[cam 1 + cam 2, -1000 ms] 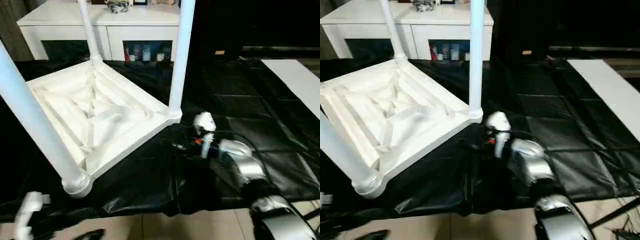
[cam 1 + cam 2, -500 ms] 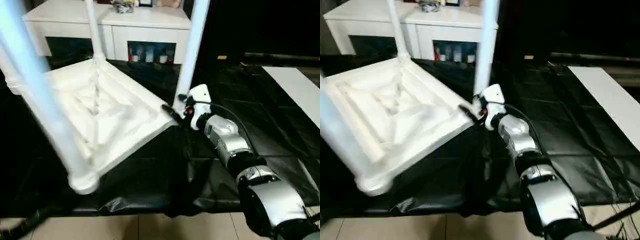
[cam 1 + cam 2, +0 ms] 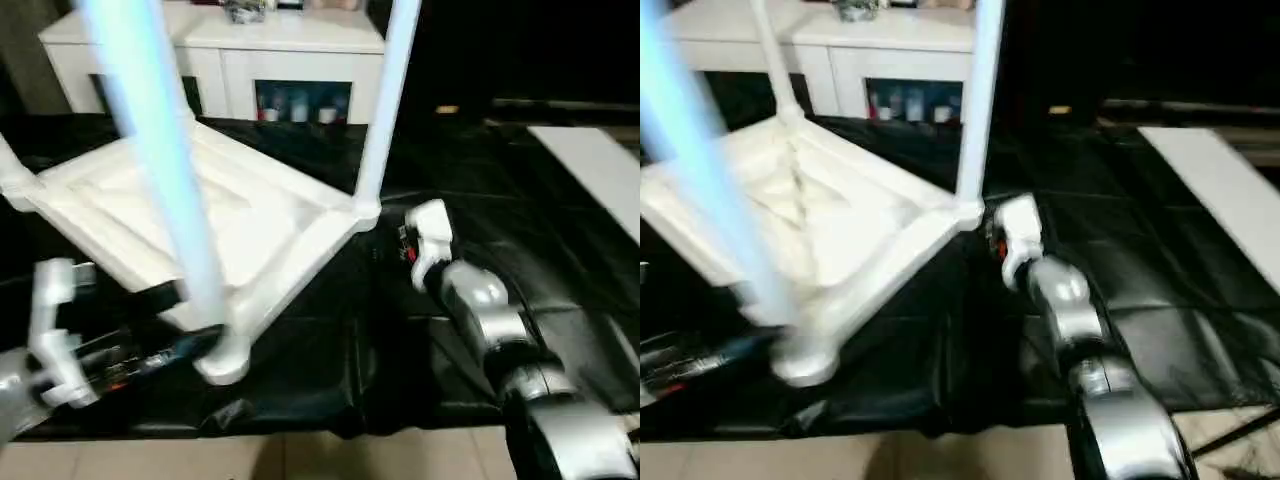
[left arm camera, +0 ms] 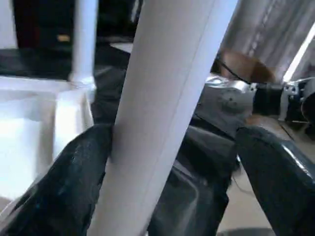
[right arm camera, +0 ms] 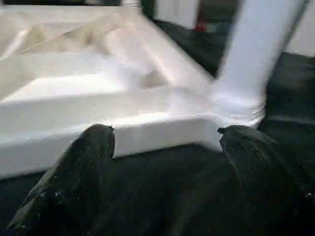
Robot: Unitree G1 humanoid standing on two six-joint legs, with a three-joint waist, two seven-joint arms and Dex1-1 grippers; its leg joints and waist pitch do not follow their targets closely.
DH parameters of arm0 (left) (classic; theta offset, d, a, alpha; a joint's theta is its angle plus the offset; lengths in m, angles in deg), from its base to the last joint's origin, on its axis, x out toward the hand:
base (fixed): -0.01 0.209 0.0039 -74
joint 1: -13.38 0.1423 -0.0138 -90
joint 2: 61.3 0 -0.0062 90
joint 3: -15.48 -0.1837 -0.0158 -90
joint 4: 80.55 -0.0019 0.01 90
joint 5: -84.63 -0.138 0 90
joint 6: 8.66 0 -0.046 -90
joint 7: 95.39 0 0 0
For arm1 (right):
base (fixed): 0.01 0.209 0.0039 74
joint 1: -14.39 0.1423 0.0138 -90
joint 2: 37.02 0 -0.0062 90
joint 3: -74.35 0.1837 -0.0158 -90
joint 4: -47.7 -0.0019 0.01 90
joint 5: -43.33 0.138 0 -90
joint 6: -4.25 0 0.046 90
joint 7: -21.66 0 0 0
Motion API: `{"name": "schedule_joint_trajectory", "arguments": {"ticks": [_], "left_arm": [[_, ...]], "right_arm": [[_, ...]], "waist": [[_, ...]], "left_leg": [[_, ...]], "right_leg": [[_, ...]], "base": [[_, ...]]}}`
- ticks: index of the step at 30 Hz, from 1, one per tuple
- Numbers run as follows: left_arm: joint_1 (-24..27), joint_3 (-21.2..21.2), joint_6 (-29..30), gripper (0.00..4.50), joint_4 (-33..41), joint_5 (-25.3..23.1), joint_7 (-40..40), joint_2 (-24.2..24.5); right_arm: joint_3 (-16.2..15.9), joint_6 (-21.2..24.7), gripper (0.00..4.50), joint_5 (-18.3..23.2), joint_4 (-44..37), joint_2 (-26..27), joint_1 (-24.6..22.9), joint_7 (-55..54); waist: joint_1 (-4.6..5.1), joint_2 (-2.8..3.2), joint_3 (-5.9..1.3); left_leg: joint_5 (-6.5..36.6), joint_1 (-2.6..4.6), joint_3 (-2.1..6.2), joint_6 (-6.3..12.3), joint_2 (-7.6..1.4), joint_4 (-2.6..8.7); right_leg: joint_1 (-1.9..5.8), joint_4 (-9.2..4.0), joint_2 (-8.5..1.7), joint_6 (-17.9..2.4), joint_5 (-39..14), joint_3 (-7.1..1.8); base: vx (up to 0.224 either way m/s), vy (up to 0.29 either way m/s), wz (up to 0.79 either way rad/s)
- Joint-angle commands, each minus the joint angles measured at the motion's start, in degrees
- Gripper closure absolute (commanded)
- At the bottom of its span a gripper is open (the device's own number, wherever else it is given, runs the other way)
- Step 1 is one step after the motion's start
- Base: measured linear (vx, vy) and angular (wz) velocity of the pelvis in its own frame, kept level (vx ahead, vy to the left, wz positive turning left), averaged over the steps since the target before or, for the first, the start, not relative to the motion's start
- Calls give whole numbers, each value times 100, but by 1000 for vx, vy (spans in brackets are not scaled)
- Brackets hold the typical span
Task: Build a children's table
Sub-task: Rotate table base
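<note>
The left arm has swung up from the floor edge at seven o'clock, its open fingers [image 4: 74, 182] now straddling the nearest leg [image 3: 160, 170] of the upturned table [image 3: 240, 215]. The right gripper [image 5: 165, 167] has drawn back from the three o'clock corner it neared half a second ago.

White tabletop [image 3: 262, 215], black floor sheet [image 3: 470, 210]

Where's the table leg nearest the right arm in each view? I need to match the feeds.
Left eye view: leg upright, right of centre.
Right eye view: upright, near centre.
Left wrist view: probably the thin one behind the near leg.
Right wrist view: rising from the tabletop's corner.
Shared landmark: the corner socket at its foot.
</note>
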State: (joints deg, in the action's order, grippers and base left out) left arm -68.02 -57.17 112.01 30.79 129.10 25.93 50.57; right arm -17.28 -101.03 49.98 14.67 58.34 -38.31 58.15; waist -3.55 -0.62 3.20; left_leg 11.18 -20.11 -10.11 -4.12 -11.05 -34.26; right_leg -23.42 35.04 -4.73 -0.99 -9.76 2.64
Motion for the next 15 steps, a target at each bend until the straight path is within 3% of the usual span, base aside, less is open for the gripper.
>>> {"name": "schedule_joint_trajectory", "arguments": {"ticks": [1,3,6,7,8,9,10,11,12,13,15], "left_arm": [[-95,-199,19,3,-60,-168,-12,82],[-289,-404,-16,3,-126,-265,41,51],[-711,-787,-139,3,-282,-532,156,-118],[-805,-864,-185,3,-321,-590,167,-171],[-1264,-1228,-310,3,-537,-861,257,-421],[-1264,-1228,-310,3,-537,-861,257,-421],[-1565,-1455,-364,3,-680,-980,288,-613],[-1702,-1561,-398,3,-746,-1047,313,-707],[-1976,-1773,-483,3,-898,-1176,367,-910],[-2042,-1825,-502,3,-943,-1205,378,-964],[-2244,-1987,-558,3,-1098,-1324,433,-1119]], "right_arm": [[-29,-46,62,53,-313,-185,-112,114],[-93,9,62,-30,-523,-276,-315,88],[-124,136,62,-354,-633,-419,-525,-367],[-91,182,62,-385,-635,-432,-544,-459],[35,410,62,-410,-714,-452,-626,-703],[35,410,62,-410,-714,-452,-626,-703],[34,493,62,-456,-737,-458,-652,-842],[3,528,62,-481,-721,-446,-648,-864],[-98,593,62,-555,-709,-422,-648,-906],[-133,589,62,-586,-698,-413,-642,-920],[-220,583,62,-648,-654,-366,-617,-934]], "waist": [[-33,118,-353],[-32,164,-329],[-19,162,-313],[-5,165,-325],[6,187,-296],[-11,192,-309],[8,165,-321],[5,191,-335],[17,176,-334],[13,227,-341],[20,199,-346]], "left_leg": [[1565,6,-6,64,-139,441],[1702,28,-5,20,-138,455],[1905,63,7,-79,-118,459],[1920,40,25,-107,-109,457],[1984,64,27,-115,-103,476],[2054,112,20,-141,-105,450],[2042,89,19,-145,-93,452],[1932,37,44,-146,-93,456],[1913,37,39,-131,-93,457],[1908,58,36,-135,-90,443],[1904,43,35,-118,-86,439]], "right_leg": [[278,-309,-185,-1316,-1019,-178],[252,-358,-174,-1266,-1310,-173],[220,-410,-187,-1154,-1694,-188],[248,-394,-205,-1124,-1784,-191],[221,-460,-180,-1001,-1986,-188],[187,-456,-183,-1012,-2019,-193],[215,-450,-184,-1024,-1966,-197],[260,-412,-208,-1022,-1886,-193],[255,-431,-202,-1005,-1907,-189],[237,-432,-200,-1023,-1866,-189],[251,-429,-207,-1045,-1826,-188]], "base": [[0,0,0],[0,0,0],[0,0,0],[0,0,0],[0,0,0],[0,0,0],[0,0,0],[0,0,0],[0,0,0],[0,0,0],[0,0,0]]}}
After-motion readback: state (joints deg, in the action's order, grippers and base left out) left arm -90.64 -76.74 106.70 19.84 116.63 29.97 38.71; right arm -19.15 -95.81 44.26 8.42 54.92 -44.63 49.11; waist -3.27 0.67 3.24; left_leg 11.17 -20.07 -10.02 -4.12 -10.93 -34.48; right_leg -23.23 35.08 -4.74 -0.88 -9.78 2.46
